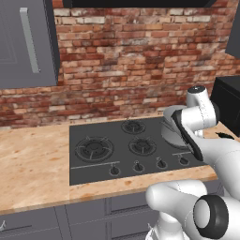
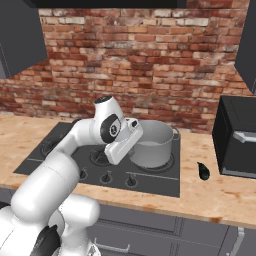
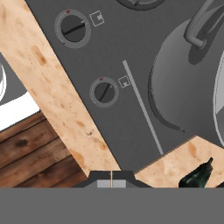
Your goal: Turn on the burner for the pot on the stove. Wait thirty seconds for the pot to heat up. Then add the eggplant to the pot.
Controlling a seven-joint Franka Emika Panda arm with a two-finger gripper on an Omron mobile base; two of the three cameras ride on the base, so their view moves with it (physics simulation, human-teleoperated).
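Knobs (image 3: 104, 92) visible: four, perhaps more hidden.

The light speckled wood-look countertop (image 1: 33, 164) ran along a red brick back wall (image 1: 136, 56). A dark grey upper cabinet with a long pale bar handle (image 1: 26, 42) hung over the countertop's left end. A boxy black microwave-looking appliance (image 2: 237, 137) sat at the right end, against the wall. Grey drawer fronts (image 2: 145, 232) ran below the front edge, and brown wood plank flooring (image 3: 30, 153) showed beneath.
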